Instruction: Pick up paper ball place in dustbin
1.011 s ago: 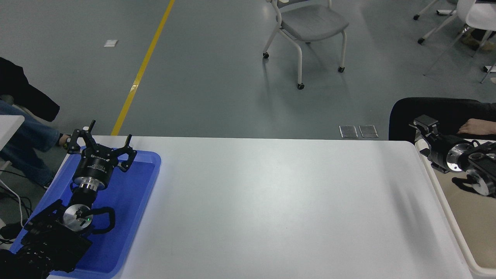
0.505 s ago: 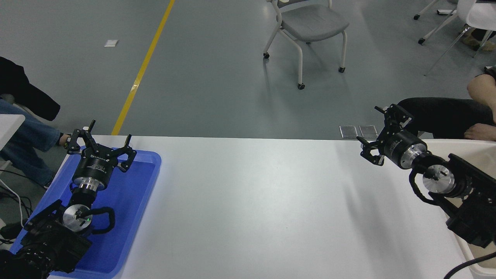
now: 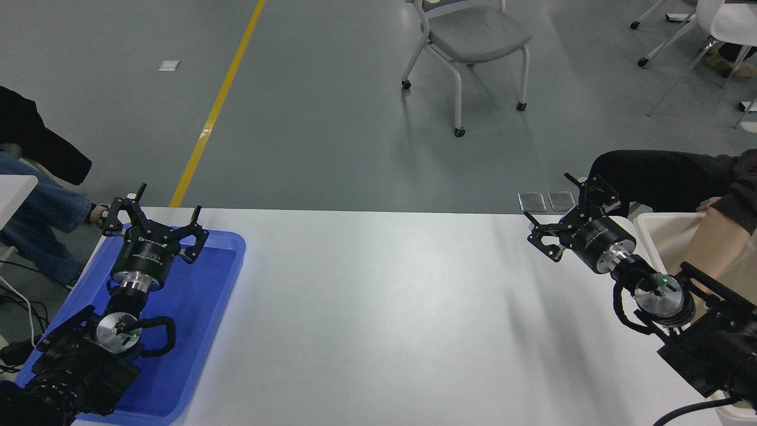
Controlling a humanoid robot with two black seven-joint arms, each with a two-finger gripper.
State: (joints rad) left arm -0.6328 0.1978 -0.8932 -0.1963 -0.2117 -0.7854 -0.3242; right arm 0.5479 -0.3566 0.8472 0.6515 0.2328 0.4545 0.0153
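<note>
Tabletop (image 3: 384,307): white, its middle bare of objects.
Blue tray (image 3: 201,307): shallow, bright blue, at the tabletop's near left; only the left arm shows over it, and the floor hidden under the arm cannot be judged.
Left end effector (image 3: 155,220): parked over the far end of the blue tray, fingers spread wide, gripping nothing.
Right end effector (image 3: 562,219): above the far right part of the tabletop, pointing away from the camera, fingers spread apart with nothing between them.
Dustbin (image 3: 650,236): cream-white with a thick rounded rim, just off the tabletop's right edge; only its far left corner and a strip of inner wall show, the rest covered by the right arm and a person's forearm (image 3: 712,242).
Dustbin contents: cannot be told, as the interior is largely hidden.
Paper ball: nowhere visible on the tabletop, in the tray, or in either end effector.
Floor beyond: a grey chair (image 3: 473,35) on castors and a yellow line (image 3: 219,100).
</note>
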